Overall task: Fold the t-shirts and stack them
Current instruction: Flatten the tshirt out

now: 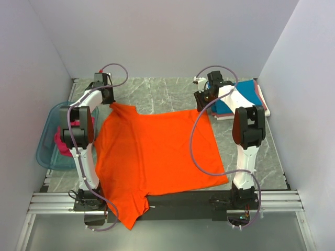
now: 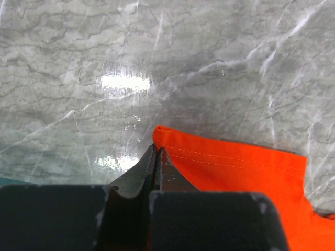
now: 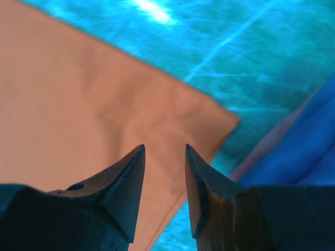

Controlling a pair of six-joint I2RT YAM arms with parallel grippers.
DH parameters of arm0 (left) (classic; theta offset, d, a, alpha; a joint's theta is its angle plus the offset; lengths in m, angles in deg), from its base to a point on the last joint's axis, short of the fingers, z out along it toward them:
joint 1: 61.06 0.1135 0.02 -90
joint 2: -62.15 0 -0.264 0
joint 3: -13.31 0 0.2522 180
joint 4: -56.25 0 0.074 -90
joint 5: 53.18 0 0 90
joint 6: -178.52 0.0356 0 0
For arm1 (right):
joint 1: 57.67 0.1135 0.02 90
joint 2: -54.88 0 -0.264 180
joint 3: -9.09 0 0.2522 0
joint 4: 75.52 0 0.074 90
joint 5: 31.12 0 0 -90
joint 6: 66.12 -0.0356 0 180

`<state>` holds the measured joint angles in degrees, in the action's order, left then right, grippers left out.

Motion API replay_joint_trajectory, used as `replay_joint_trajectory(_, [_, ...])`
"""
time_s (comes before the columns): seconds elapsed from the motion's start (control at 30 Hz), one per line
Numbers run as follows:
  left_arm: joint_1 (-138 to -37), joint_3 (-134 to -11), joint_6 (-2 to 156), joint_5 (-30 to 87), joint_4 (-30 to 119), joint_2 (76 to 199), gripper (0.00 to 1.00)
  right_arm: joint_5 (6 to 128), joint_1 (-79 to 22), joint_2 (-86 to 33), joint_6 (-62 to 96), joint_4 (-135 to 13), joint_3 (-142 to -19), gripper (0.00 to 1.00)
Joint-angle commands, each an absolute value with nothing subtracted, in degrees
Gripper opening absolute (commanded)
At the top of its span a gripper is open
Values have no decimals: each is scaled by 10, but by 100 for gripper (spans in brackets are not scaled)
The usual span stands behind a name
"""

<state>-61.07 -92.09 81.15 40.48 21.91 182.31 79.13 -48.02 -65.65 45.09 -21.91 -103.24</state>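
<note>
On the table (image 1: 157, 94), the orange t-shirt (image 1: 157, 151) lies lengthwise left-right, hem rightward.

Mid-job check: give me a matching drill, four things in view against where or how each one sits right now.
Things:
1 orange tee
2 tub
3 folded stack
4 right end effector

Places or states:
A far right corner
B jaws apart over a tee corner
C spread out in the middle
D at the left edge

Pairs: 1-C, 2-D, 3-A, 4-B
</note>
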Motion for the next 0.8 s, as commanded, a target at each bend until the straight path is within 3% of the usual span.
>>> replay_joint_trajectory(0.0, [-598, -932, 798, 399, 252, 1805, 0, 734, -484, -673, 429, -225, -1060, 43])
replay_joint_trajectory(0.4, [-577, -912, 791, 403, 266, 1795, 0, 700, -484, -708, 423, -234, -1090, 41])
replay_joint_trajectory(0.77, [-576, -918, 790, 386, 263, 1804, 0, 711, -476, -782, 401, -203, -1192, 45])
